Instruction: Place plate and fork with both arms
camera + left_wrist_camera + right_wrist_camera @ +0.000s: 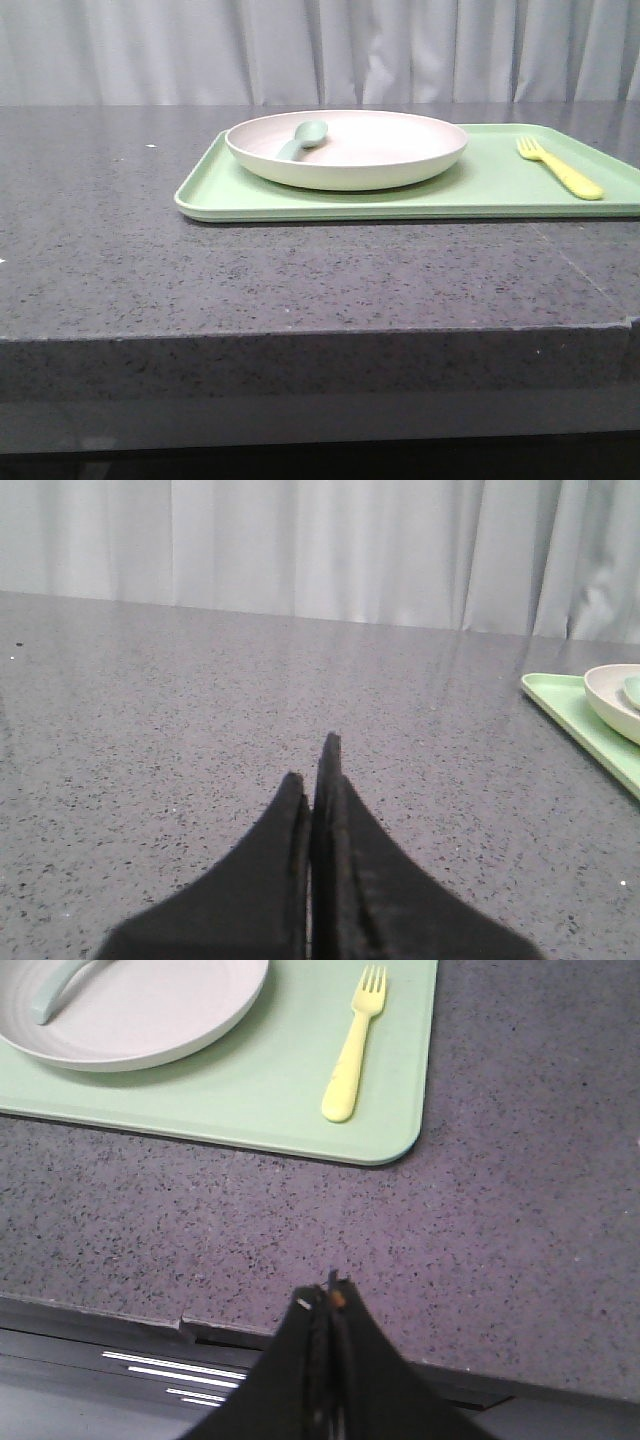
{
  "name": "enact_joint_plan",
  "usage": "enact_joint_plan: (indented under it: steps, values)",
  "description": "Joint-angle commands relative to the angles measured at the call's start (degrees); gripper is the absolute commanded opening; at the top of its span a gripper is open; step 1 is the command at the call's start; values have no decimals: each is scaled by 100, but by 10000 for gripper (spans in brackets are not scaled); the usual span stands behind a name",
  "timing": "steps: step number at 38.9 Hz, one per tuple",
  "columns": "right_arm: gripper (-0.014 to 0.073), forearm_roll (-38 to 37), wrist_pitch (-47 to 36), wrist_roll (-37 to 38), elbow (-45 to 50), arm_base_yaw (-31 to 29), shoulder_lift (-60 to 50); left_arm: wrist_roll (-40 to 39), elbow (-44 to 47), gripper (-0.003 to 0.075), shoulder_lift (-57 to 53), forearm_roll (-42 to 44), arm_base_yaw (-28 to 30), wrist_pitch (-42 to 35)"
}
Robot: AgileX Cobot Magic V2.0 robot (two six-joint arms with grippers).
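The cream plate (350, 150) sits on the left part of a light-green tray (480, 190), with a grey-green spoon (303, 137) lying in it. The pale-yellow fork (560, 167) lies on the tray's right part, tines pointing away. The right wrist view shows the plate (130, 1010) and the fork (352, 1055) ahead of my right gripper (325, 1295), which is shut and empty above the table's front edge. My left gripper (315, 765) is shut and empty over bare table, with the plate (612, 698) far off to its side. Neither gripper shows in the front view.
The grey speckled table (150, 260) extends left of the tray. Its front edge (300, 335) drops off near the camera. A white curtain (300, 50) hangs behind the table.
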Motion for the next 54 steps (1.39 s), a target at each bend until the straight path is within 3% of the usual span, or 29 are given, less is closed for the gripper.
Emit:
enact_joint_plan:
  steps: [1,35,39,46,54]
  values:
    - [-67,-66,-406,-60,-125,-11,13,-10,12,-18,-122,-30,-32,-541]
    - [-67,-172,-531,-60,64,-65,-135,-10,12,-18,-112,-30,-32,-541]
    - [-67,-148,-1355,-60,806,-397,-619,-10,12,-18,-112,-30,-32,-541]
    - [-67,-134,-3920,-60,2869,-865,-2061,-10,12,-18,-112,-30,-32,-541]
    - [-67,-134,-5188,-60,4043,-1080,-3092,-10,12,-18,-112,-30,-32,-541]
